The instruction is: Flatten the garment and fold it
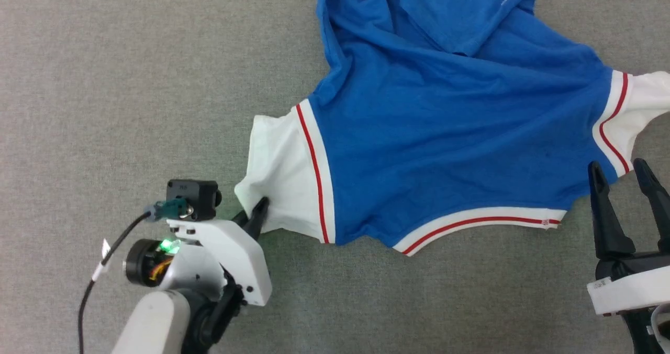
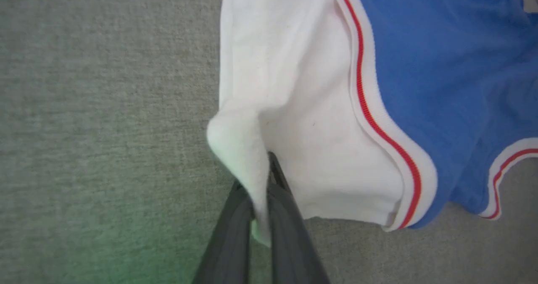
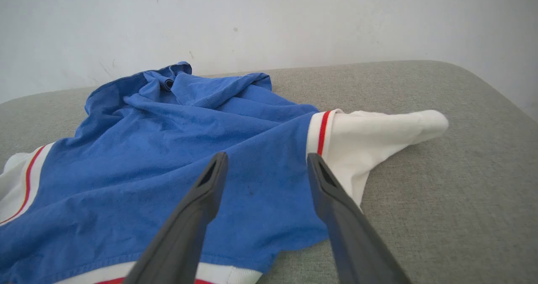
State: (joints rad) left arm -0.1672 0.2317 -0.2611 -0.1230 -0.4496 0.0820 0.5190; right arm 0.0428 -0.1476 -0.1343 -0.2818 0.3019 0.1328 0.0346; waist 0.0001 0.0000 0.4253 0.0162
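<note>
Left wrist view: left gripper (image 2: pixel 256 179) clenched on garment (image 2: pixel 420 65) at its white sleeve corner, lower centre.
Right gripper (image 1: pixel 617 165): released, lower right, near the other sleeve.
Technique: draw the sleeve outward, low and gently.

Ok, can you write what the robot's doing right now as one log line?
left gripper: shut on garment sleeve edge | right gripper: open, near other sleeve | garment: rumpled, not folded

The royal-blue garment (image 1: pixel 445 134), with white sleeves and thin red stripe trim, lies rumpled on the grey counter (image 1: pixel 131 81), sleeves spread left and right, its far part bunched and folded over.
</note>
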